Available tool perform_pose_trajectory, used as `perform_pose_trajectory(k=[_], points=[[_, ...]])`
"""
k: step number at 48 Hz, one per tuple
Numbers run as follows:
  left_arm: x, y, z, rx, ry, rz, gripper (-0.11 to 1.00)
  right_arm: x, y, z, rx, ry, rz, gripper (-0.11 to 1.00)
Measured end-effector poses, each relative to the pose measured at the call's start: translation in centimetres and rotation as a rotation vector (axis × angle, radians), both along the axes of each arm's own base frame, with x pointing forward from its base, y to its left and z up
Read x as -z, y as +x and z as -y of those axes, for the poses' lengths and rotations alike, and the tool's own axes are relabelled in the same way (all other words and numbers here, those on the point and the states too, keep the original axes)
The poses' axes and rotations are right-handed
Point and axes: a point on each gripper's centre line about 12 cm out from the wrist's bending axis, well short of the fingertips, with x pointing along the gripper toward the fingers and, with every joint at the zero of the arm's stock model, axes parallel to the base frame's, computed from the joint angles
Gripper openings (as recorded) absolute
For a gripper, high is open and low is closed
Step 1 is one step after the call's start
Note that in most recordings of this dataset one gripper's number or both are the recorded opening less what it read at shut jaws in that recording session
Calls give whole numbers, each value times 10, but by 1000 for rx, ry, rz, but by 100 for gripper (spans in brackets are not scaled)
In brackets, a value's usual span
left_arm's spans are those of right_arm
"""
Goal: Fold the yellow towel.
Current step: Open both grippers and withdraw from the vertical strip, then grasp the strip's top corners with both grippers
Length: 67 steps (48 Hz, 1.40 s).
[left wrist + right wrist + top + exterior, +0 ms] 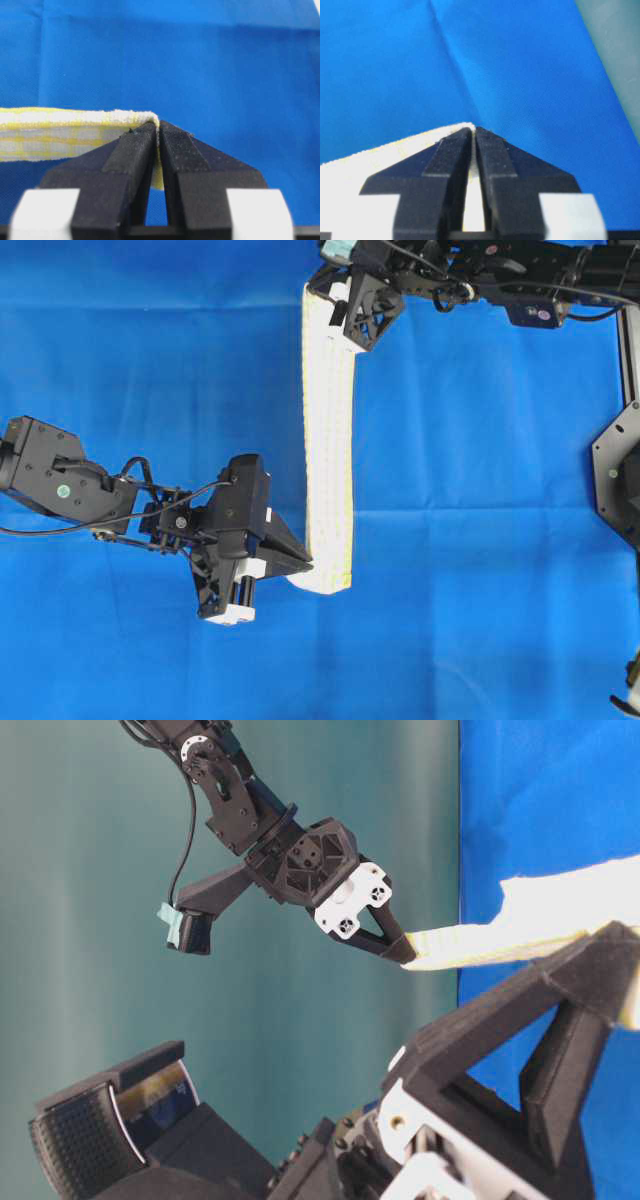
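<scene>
The right pincer [473,131] pinches a corner of the yellow towel [380,165] above the blue cloth [510,65].

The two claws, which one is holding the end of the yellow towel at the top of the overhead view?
The right claw, pinching the yellow towel at its top end; the left claw grips the bottom end.

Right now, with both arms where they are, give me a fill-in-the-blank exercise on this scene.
1. The left gripper is shut on one end of the yellow ____.
2. The right gripper is ____ on the towel's other end.
3. The towel is a long narrow strip over a plain ____ cloth.

Missing words: towel; shut; blue
</scene>
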Motion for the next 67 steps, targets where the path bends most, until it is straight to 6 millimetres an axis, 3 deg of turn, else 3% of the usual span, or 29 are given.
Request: perform_pose_trajectory(k=[9, 11, 18, 26, 33, 42, 55, 67], points=[[-1, 1, -1, -4, -1, 0, 67, -1, 2, -4, -17, -11, -2, 67], [-2, 0, -2, -4, 0, -2, 74, -1, 3, -5, -23, -14, -3, 72], [-19, -3, -12, -23, 1, 6, 64, -4, 2, -9, -29, -16, 1, 68], [-43, -9, -37, -75, 2, 38, 62, -22, -19, -17, -25, -29, 30, 68], [-51, -19, -65, -143, 3, 55, 64, -33, -44, -36, -34, -43, 74, 68], [-53, -35, -96, -208, 31, 57, 74, -41, -73, -76, -94, -63, 148, 68], [-47, -62, -109, -223, 74, 59, 76, -48, -106, -123, -177, -41, 223, 68], [-51, -70, -113, -239, 73, 108, 76, -50, -110, -125, -176, -35, 238, 68]])
